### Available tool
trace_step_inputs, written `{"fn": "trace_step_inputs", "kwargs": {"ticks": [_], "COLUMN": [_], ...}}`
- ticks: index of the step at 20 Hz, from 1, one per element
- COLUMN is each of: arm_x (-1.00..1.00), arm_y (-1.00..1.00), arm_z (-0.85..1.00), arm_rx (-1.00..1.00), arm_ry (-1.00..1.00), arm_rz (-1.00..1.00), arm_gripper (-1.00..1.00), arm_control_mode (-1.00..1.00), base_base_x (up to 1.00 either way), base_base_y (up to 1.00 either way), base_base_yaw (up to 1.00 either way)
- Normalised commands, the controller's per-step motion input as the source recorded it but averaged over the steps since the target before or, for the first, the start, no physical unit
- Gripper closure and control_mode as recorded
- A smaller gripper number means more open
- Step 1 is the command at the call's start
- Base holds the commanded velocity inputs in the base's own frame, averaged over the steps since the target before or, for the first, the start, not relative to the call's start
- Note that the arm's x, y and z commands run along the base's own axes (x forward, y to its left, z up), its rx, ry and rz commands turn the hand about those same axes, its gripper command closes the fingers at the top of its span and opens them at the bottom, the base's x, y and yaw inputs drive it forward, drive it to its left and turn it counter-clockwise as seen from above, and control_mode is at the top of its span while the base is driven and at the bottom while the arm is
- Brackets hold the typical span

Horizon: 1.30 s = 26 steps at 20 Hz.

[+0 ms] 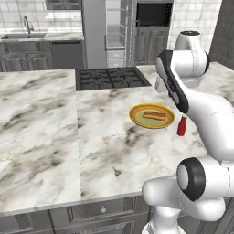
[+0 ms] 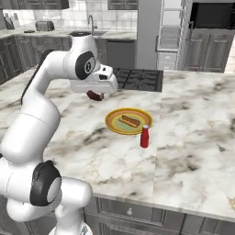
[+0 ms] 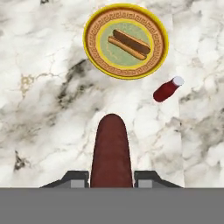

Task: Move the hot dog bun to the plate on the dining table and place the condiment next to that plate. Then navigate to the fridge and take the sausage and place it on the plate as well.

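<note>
Sausage (image 3: 111,151) was what I had clamped between the fingers (image 3: 148,177), its reddish-brown length sticking out ahead of them in the hand view, with the tips pressed against either side of it. From the right base view I could see the gripper (image 2: 95,95) held above the marble counter (image 2: 193,137), off to one side of the plate (image 2: 112,123) and clearly raised from the surface, with the dark red end of the sausage just showing beneath it. On that yellow-gold plate lay the hot dog bun (image 3: 129,44), flat across the greenish centre. The condiment (image 2: 144,136), a red bottle with a white cap, stood upright on the counter just beside the plate's rim, apart from it by a narrow gap. Beyond the plate I saw the black cooktop (image 1: 111,77) set into the counter, and further back the fridge (image 2: 156,32) against the far wall.
</note>
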Motion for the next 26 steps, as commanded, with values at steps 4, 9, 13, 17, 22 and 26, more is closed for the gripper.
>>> {"fn": "trace_step_inputs", "kwargs": {"ticks": [4, 9, 13, 17, 22, 26], "arm_x": [0.45, 0.57, 0.67, 0.55, 0.53, 0.45], "arm_y": [-0.15, -0.30, -0.20, -0.15, -0.06, -0.04], "arm_z": [-0.60, -0.55, -0.51, -0.48, -0.45, -0.36], "arm_rx": [0.00, 0.00, 0.00, 0.00, 0.00, 0.01], "arm_ry": [-0.26, 0.07, 0.16, 0.07, 0.00, 0.00], "arm_rz": [-0.13, -0.16, -0.15, -0.12, -0.11, -0.07], "arm_gripper": [1.00, 1.00, 1.00, 1.00, 1.00, 1.00], "arm_control_mode": [-1.00, -1.00, -1.00, -1.00, -1.00, -1.00], "base_base_x": [0.00, 0.00, 0.00, 0.00, 0.00, 0.00], "base_base_y": [0.00, 0.00, 0.00, 0.00, 0.00, 0.00], "base_base_yaw": [0.00, 0.00, 0.00, 0.00, 0.00, 0.00]}}
